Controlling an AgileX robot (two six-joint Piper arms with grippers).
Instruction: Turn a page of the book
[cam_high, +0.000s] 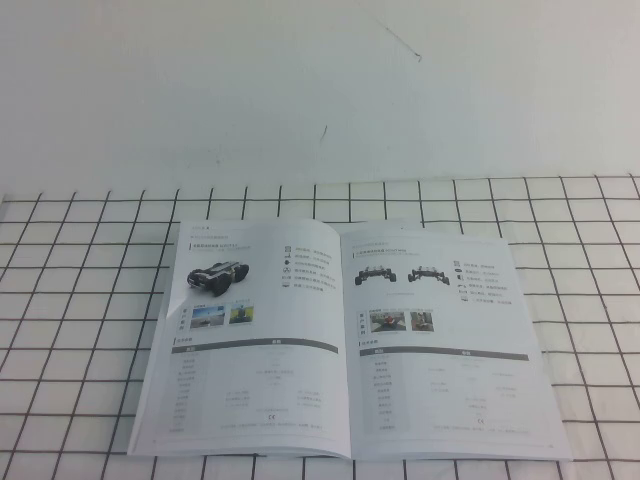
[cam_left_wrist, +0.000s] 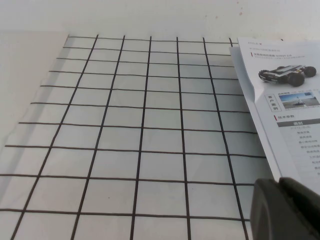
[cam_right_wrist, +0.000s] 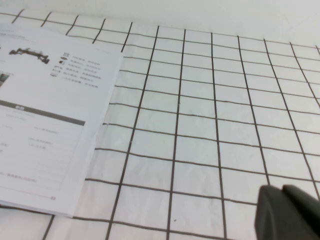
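Book (cam_high: 345, 345) lies open flat on gridded counter (cam_high: 80, 300); page (cam_high: 440, 340) with two wheeled robots faces up on right, untouched. Left pincer (cam_left_wrist: 285, 210) beside book's left edge, right pincer (cam_right_wrist: 287, 212) off right edge; finger state: both closed, empty. Both parked clear, leaving page free.

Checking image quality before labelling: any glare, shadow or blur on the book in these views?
High view: book evenly lit, mild sheen, small text soft, faint shadow at its left edge. Left wrist view: left gripper is a dark blur in the corner. Right wrist view: page washed out, right gripper blurred in the corner.
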